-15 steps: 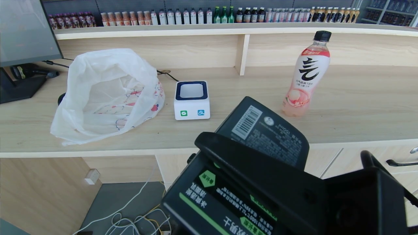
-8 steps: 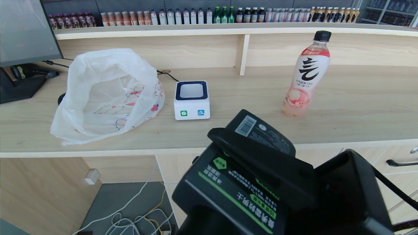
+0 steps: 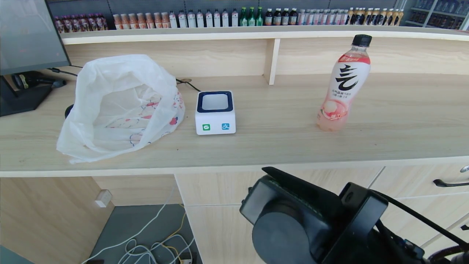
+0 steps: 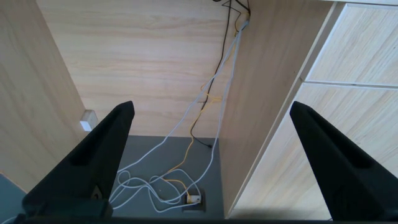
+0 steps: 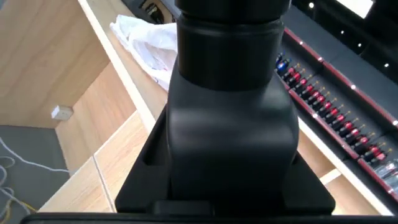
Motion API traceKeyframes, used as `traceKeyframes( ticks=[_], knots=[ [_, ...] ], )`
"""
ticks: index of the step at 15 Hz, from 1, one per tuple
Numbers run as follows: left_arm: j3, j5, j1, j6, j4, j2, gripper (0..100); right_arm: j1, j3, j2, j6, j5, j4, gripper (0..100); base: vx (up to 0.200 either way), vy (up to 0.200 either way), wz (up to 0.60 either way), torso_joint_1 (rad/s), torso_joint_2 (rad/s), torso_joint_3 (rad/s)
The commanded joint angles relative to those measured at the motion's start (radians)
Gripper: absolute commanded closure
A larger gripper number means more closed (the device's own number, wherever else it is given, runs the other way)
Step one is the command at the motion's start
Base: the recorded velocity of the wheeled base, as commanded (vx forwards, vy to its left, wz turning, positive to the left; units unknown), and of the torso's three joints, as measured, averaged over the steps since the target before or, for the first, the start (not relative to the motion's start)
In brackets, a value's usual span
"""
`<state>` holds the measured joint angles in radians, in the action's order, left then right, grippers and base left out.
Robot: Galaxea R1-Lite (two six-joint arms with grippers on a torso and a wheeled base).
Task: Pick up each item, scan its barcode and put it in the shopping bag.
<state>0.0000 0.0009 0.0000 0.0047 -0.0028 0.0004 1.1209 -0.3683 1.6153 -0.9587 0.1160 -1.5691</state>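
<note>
Right gripper [image 3: 278, 190] clamped on black bottle [image 3: 262, 207], held low before the counter [image 3: 278, 146] front, below its edge, round end toward head camera. Left gripper [image 4: 211, 106]: fingers spread wide, nothing between them, above floor cables [image 4: 161, 186]. Pink bottle [image 3: 343, 84] upright on counter, right side. Scanner [image 3: 215, 112] mid-counter. Bag [image 3: 121, 106] just left of scanner, mouth open.
</note>
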Motion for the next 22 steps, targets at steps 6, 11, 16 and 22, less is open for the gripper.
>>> traceKeyframes(
  ticks=[6,11,16,22],
  knots=[
    [0.000,0.001,0.000,0.000,0.000,0.000,0,-0.147,0.026,0.008,0.449,-0.012,-0.002,100,0.000,0.000,0.00,0.000,0.00,0.000],
    [0.000,0.001,0.000,0.000,0.000,0.000,0,-0.263,-0.050,0.051,0.649,0.019,-0.002,100,0.000,0.000,0.00,0.000,0.00,0.000],
    [0.000,-0.001,0.000,0.000,0.000,0.000,0,-0.389,-0.063,0.046,0.692,0.125,-0.002,100,0.000,0.000,0.00,0.000,0.00,0.000],
    [0.000,0.001,0.000,0.000,0.000,0.000,0,-0.386,-0.101,0.051,0.856,0.122,-0.002,100,0.000,0.000,0.00,0.000,0.00,0.000]
  ],
)
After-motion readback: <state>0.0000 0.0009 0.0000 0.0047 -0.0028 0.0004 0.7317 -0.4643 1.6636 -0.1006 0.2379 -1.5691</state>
